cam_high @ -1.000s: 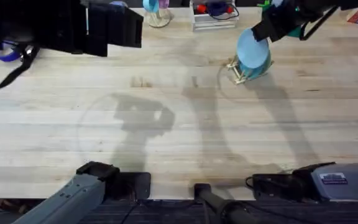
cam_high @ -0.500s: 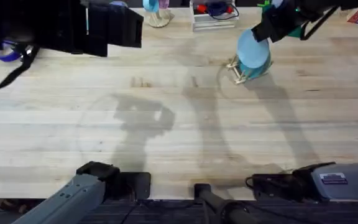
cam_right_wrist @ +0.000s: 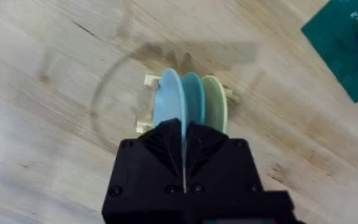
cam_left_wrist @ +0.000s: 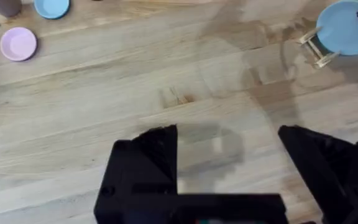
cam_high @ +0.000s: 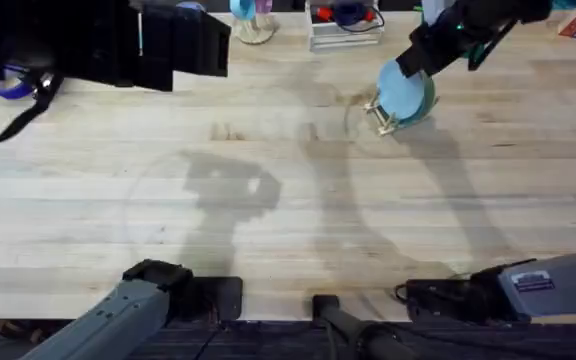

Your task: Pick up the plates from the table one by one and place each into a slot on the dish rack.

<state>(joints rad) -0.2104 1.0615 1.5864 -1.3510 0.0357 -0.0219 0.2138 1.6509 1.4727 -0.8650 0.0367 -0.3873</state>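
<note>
Right gripper is hovering directly above the dish rack at the far right part of the table, and its black fingers are pressed together with only a thin seam between them, gripping the top edge of the pale blue plate. Beneath it, seen from the right wrist, three plates are standing on edge side by side in the rack's slots: the pale sky blue plate, the teal plate next to it, and a cream plate on the other side of the teal one. From overhead, the pale blue plate is facing forward and hiding most of the others, with the rack's light wooden base poking out at its lower left. Left gripper is hanging well apart from the rack over bare wood, its two black fingers spread wide with nothing between them. Off at the table's far left, a small pink saucer and a small blue saucer are lying flat near each other.
</note>
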